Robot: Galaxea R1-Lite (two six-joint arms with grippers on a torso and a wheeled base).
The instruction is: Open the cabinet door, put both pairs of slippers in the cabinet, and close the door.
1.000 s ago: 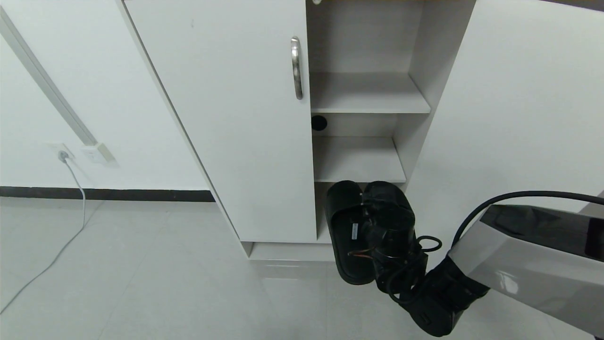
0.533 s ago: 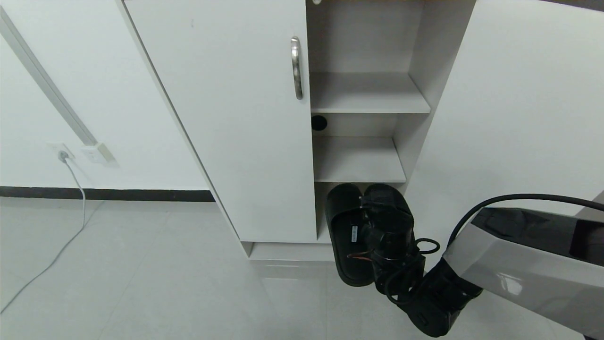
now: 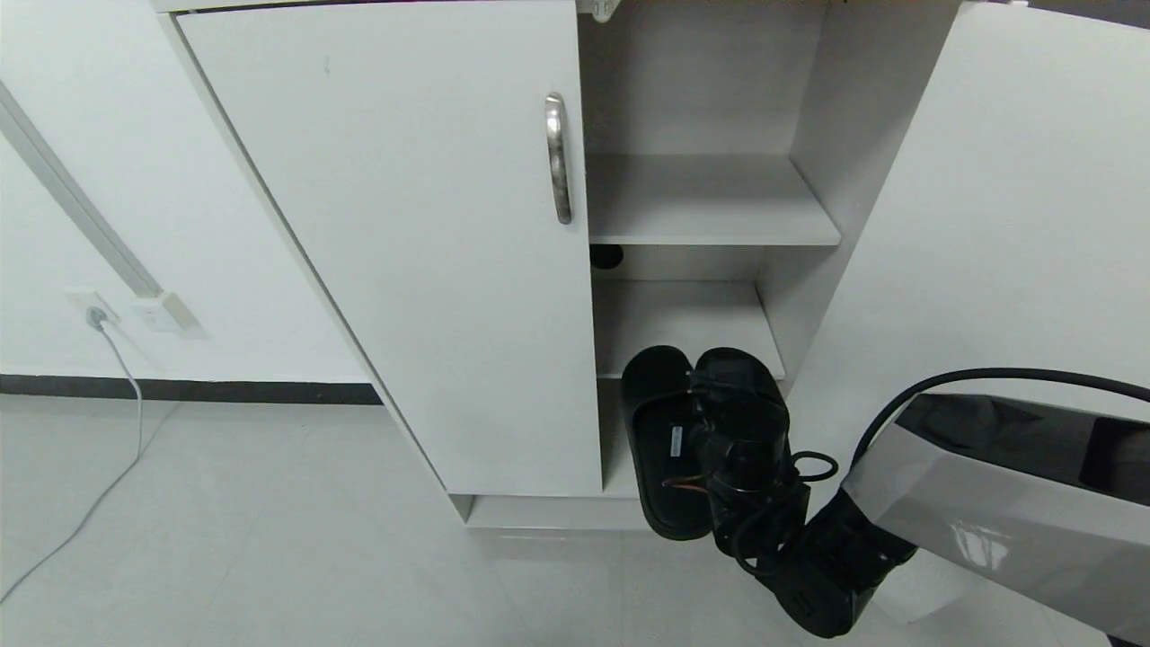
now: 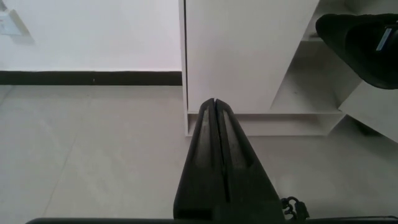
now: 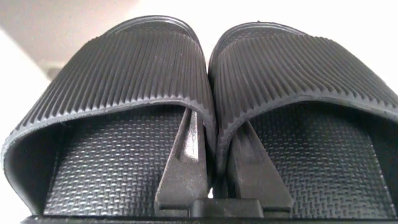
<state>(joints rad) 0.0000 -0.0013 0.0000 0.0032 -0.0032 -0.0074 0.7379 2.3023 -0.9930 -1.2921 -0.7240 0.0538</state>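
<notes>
- The cabinet [image 3: 813, 117] stood with its top cut off at the head view's edge.
- Its right door [image 3: 988, 225] was swung open and ran out of the picture on the right. The left door [image 3: 404, 234] was shut and hid that half of the inside.
- Two bare shelves, upper [image 3: 710, 198] and lower [image 3: 683, 314], showed in the open half. The bottom compartment was mostly hidden by the slippers and the arm.
- The pair of black slippers [image 3: 663, 431] hung side by side before the bottom opening, toes up by the lower shelf's front edge. Whether they were inside yet was hard to tell, and the wrist covered most of the right slipper.
- The right claw [image 5: 216, 124] was clenched on the slippers' two inner strap edges, one finger [image 5: 186, 149] under each strap.
- The left claw [image 4: 214, 109] was clenched on nothing, fingers pressed together, over the floor [image 4: 93, 155] before the cabinet's base.
- A metal handle [image 3: 558, 159] sat on the shut door.
</notes>
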